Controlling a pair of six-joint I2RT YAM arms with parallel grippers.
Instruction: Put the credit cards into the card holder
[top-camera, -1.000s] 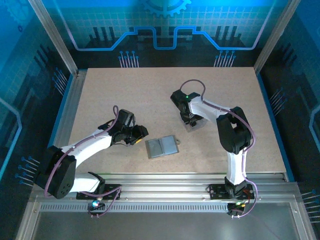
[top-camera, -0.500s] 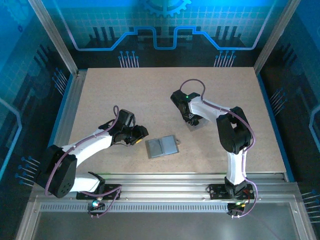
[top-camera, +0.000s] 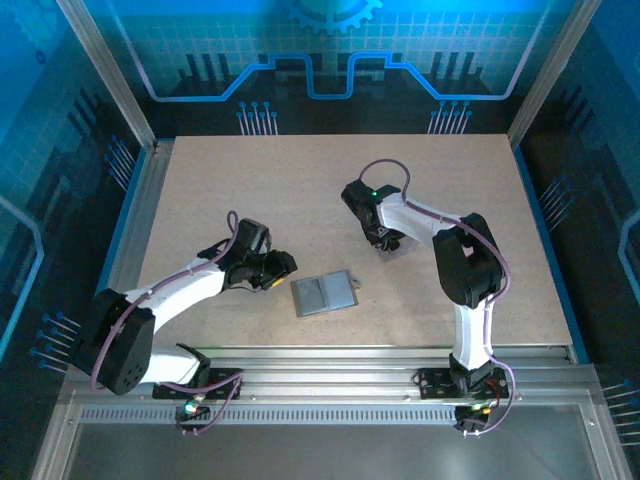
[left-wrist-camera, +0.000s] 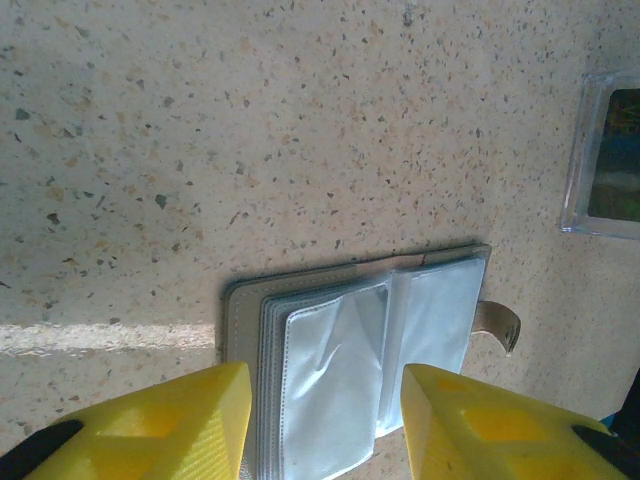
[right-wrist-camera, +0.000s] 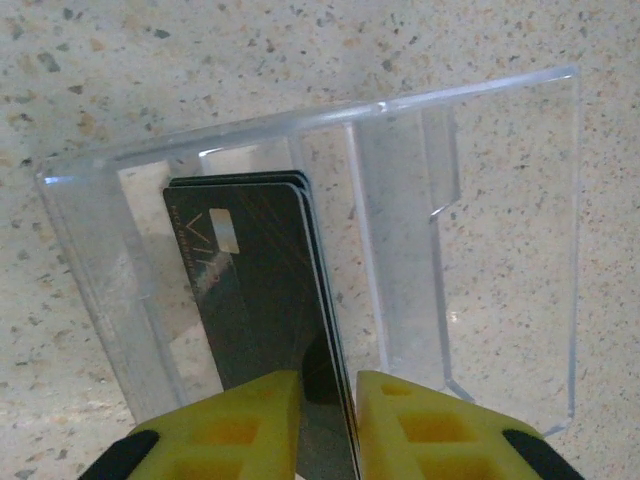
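The card holder (top-camera: 323, 295) lies open on the table, grey with clear sleeves (left-wrist-camera: 360, 340) and a tab on its right side. My left gripper (top-camera: 280, 270) sits just left of it, open, with its yellow fingers either side of the holder's near edge (left-wrist-camera: 325, 400) and nothing held. The credit cards (right-wrist-camera: 255, 270), a thin black stack, stand upright in a clear plastic box (right-wrist-camera: 500, 250). My right gripper (right-wrist-camera: 327, 400) reaches into that box, its yellow fingers closing on the stack's near edge.
The clear box (top-camera: 395, 248) stands on the table right of centre, beyond the holder, and it shows at the right edge of the left wrist view (left-wrist-camera: 605, 155). Metal frame rails border the table on the near and left sides.
The right gripper's fingers have closed in on the black cards in the clear box. The left arm and the card holder have stayed where they were.
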